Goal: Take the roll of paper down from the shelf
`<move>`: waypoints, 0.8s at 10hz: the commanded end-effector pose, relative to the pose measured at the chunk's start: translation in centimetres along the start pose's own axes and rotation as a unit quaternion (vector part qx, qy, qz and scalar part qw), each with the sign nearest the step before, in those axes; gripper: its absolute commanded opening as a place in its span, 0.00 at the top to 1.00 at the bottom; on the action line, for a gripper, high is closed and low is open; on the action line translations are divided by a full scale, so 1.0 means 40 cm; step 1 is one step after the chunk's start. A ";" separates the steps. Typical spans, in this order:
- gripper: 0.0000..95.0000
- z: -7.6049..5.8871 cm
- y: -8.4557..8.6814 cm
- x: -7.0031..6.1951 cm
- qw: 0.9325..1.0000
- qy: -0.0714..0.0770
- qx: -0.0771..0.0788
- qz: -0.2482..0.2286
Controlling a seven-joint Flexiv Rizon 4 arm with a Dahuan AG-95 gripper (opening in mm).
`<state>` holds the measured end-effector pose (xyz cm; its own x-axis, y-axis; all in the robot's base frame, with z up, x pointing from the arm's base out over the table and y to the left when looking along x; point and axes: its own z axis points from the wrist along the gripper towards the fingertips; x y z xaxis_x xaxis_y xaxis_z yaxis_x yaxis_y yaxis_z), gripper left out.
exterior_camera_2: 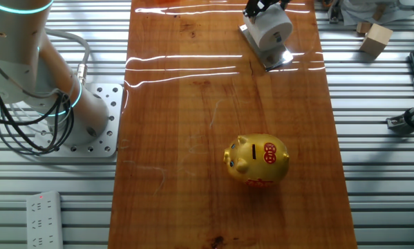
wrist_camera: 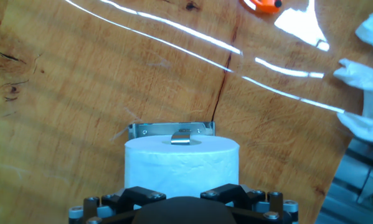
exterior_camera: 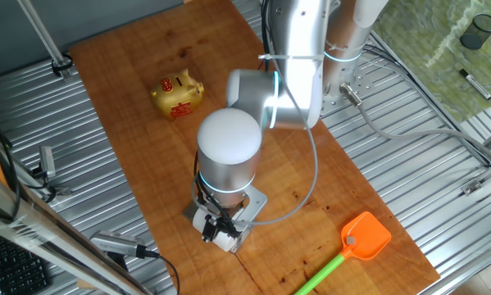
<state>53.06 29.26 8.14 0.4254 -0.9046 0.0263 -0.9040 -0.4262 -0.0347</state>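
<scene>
The roll of paper (wrist_camera: 181, 165) is a white cylinder sitting against the shelf (wrist_camera: 171, 129), a small shiny metal bracket on the wooden board. In the hand view the roll fills the space just beyond my gripper (wrist_camera: 185, 190). Its two dark fingertips (wrist_camera: 150, 190) stand apart in front of the roll, with nothing between them. In one fixed view the gripper (exterior_camera: 217, 224) hangs right over the roll (exterior_camera: 227, 239) and the shelf (exterior_camera: 256, 199) near the board's front edge. In the other fixed view the roll (exterior_camera_2: 271, 31) rests on the shelf (exterior_camera_2: 276, 58) at the far end.
A golden piggy bank (exterior_camera: 178, 95) stands farther back on the wooden board (exterior_camera: 147, 131); it also shows in the other fixed view (exterior_camera_2: 257, 160). An orange and green toy shovel lies at the front right. Ribbed metal table surrounds the board (exterior_camera: 89, 172).
</scene>
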 end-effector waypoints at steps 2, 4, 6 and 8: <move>0.80 0.002 -0.003 -0.001 1.000 0.001 0.000 0.018; 1.00 0.000 -0.002 -0.001 1.000 0.005 -0.003 0.023; 1.00 -0.003 -0.002 0.000 1.000 0.005 -0.004 0.024; 1.00 -0.004 0.000 0.001 1.000 0.005 -0.005 0.026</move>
<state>53.04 29.19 8.39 0.3786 -0.9249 0.0349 -0.9248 -0.3795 -0.0259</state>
